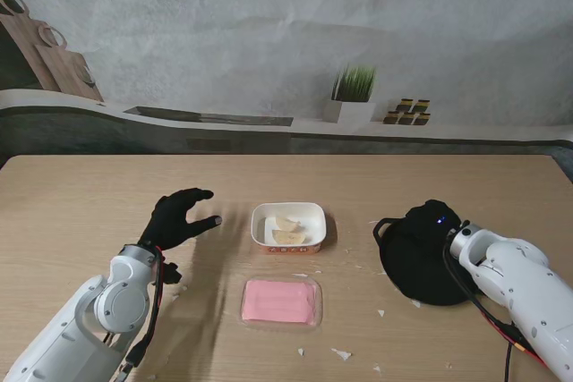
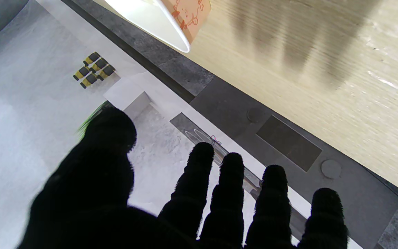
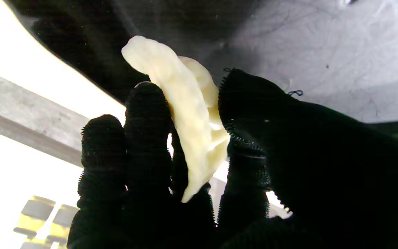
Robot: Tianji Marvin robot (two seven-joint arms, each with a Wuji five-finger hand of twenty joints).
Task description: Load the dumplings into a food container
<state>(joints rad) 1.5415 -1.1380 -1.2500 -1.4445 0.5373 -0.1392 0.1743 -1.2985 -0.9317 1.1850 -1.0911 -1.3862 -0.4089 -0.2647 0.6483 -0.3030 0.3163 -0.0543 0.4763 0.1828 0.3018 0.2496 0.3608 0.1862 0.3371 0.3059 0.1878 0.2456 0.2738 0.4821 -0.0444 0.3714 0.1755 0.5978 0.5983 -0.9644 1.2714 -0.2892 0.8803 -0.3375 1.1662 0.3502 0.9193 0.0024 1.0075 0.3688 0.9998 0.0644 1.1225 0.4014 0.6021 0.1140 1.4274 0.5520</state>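
Pale dough: one dumpling (image 3: 188, 117) sits pinched between thumb and fingers (image 3: 147, 131) of the right robot hand (image 1: 428, 230), over the black plate (image 1: 403, 270) at the right of the wooden surface (image 1: 89, 203). It looks soft, light and slightly slick; the pleated ridge would tear under a hard squeeze, so the plump middle is the safer hold, as gripped now. The white food container (image 1: 288, 225) stands well apart to the left, with what appear to be two or three dumplings already inside, though too small to count. The left robot hand (image 1: 182, 217) hovers beside the container, fingers spread, holding nothing. A pink lid (image 1: 280, 301) lies nearer the robot.
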